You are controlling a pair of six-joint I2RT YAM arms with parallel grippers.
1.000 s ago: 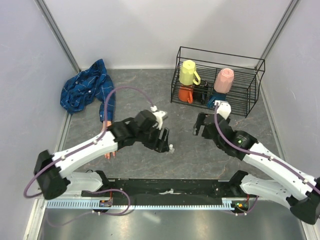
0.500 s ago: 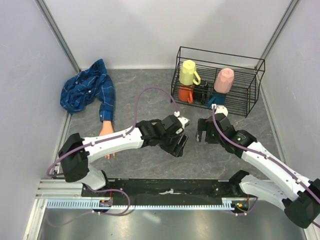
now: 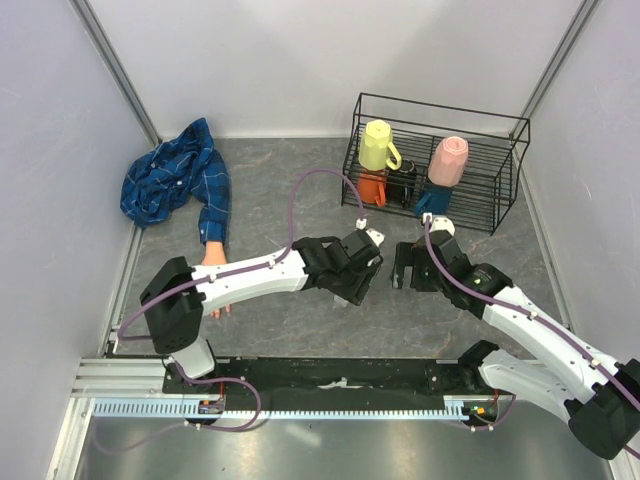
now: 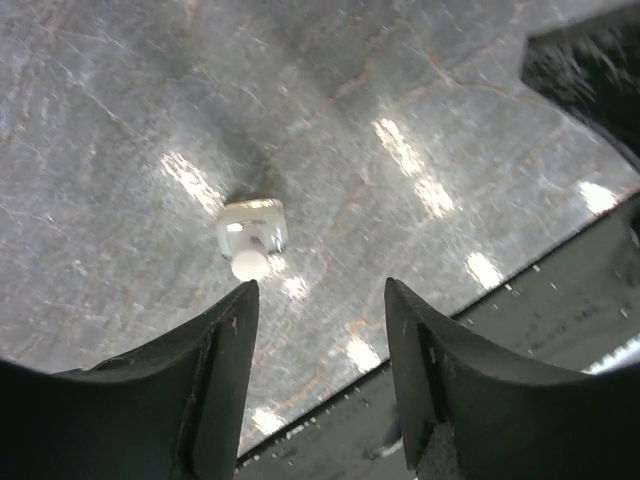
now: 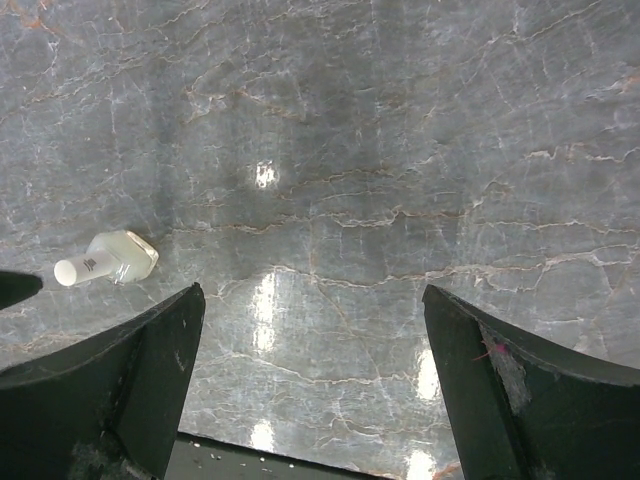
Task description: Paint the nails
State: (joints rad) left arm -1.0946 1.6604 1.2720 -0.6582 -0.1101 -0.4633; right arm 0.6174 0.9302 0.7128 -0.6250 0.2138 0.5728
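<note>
Well left of the polish bottle (image 4: 250, 235), the mannequin hand (image 3: 212, 258) leaves its plaid sleeve (image 3: 175, 175), long axis running toward the arm bases, nails (image 3: 224, 311) nearest them and unpainted as far as you can tell. Your left pincer (image 4: 320, 290) hangs spread and empty over the polish bottle, probably to lift it. It stands on the tabletop (image 3: 300, 200), cap up. Just right, your right pincer (image 5: 312, 295) gapes wide, empty.

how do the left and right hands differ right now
The left hand has the small white-capped bottle close in front of it; the right hand sees it far off to one side. The right hand's jaws look wider apart than the left hand's. Both are open and empty.
</note>
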